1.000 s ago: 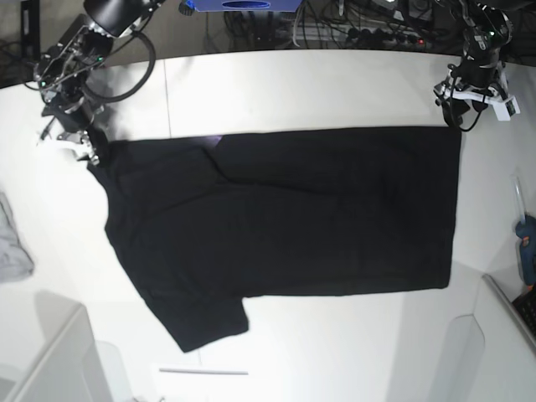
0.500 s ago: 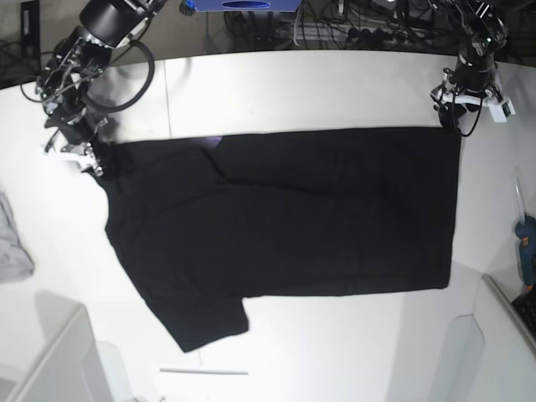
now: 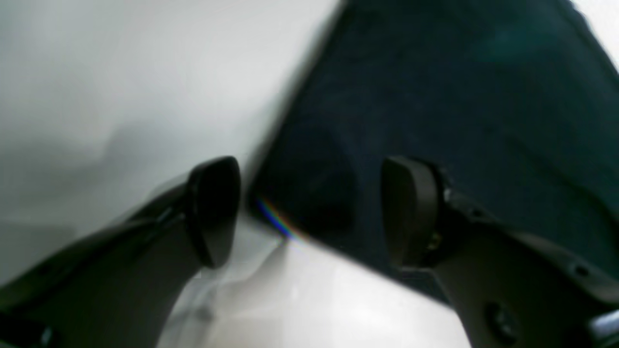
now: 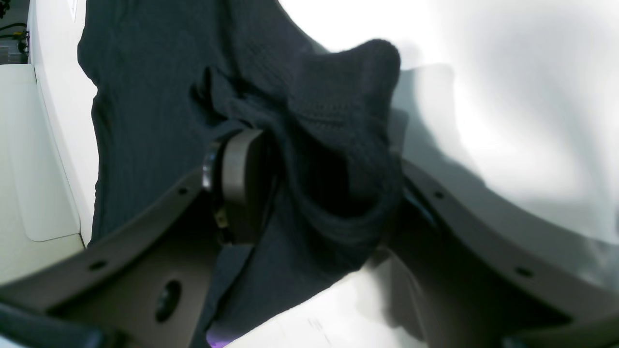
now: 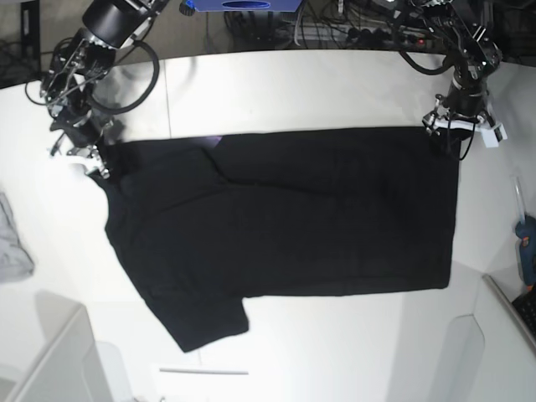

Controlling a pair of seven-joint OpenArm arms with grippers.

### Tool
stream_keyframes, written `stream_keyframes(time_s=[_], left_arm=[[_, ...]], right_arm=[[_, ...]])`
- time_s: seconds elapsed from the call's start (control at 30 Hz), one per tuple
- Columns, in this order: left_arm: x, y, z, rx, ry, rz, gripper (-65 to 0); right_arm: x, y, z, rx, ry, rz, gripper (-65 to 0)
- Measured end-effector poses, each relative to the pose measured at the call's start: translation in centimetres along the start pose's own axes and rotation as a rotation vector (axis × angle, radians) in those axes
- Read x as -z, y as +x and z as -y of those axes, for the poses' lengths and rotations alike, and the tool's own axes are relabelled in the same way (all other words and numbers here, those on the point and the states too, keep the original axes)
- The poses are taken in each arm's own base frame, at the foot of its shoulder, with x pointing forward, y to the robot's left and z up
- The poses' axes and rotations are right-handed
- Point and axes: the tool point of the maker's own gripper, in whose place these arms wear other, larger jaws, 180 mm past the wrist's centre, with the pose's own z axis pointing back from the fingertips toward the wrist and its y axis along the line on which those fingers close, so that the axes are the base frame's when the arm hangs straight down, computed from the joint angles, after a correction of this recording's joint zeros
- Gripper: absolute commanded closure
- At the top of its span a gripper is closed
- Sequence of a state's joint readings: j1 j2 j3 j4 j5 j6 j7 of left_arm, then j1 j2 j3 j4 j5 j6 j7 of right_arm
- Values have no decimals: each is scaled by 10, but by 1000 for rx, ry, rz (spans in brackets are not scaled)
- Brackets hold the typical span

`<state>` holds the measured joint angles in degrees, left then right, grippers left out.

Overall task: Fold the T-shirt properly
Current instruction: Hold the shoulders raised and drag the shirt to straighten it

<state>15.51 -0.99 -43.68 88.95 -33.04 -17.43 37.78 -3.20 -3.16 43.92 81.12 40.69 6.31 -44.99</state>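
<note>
**Cloth, plastic and a glossy top**

The shirt (image 5: 285,218) is matt black knit cloth, its fine ribbed weave plain in the right wrist view. The table (image 5: 318,84) is smooth and white with a soft sheen. Both the left tool (image 3: 309,208) and right tool (image 4: 314,188) look like dark, smooth, semi-matt plastic. The grey cloth (image 5: 10,247) looks soft.

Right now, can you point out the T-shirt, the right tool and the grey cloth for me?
T-shirt (image 5: 285,218), base view, middle of the flat black body.
Right tool (image 4: 319,183), right wrist view, bunched fabric clamped between its fingertips.
Grey cloth (image 5: 10,247), base view, crumpled part at the table's left edge.
</note>
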Motion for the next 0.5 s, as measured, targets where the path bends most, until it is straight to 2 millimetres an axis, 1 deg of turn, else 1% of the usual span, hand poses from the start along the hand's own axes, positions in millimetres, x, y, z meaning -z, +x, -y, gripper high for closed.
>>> stream_keyframes(time_s=[0.13, 0.17, 0.2, 0.23, 0.27, 0.33, 0.37, 0.4, 0.5], left_arm=[[6, 0, 1, -15, -10, 6, -431], [6, 0, 0, -19, -11, 9, -406], [6, 0, 0, -20, -10, 10, -365], [6, -1, -1, -19, -7, 7, -299], [6, -2, -2, -20, -4, 2, -221], [6, -6, -3, -24, -2, -15, -41], [6, -7, -3, -22, 0, -23, 0], [6, -8, -3, -24, 0, -24, 0], [6, -7, -3, -19, -1, -25, 0]], right_arm=[[0, 0, 0, 0, 0, 0, -290], [0, 0, 0, 0, -1, 1, -279], [0, 0, 1, 0, -3, 2, -255], [0, 1, 2, -1, -7, 6, -215], [0, 2, 4, -3, -14, 15, -165], [0, 2, 9, -2, -26, 37, -57], [-1, 1, 11, 0, -29, 40, -12], [-1, 1, 11, 0, -29, 40, 0], [-1, 1, 11, -2, -30, 39, 0]])
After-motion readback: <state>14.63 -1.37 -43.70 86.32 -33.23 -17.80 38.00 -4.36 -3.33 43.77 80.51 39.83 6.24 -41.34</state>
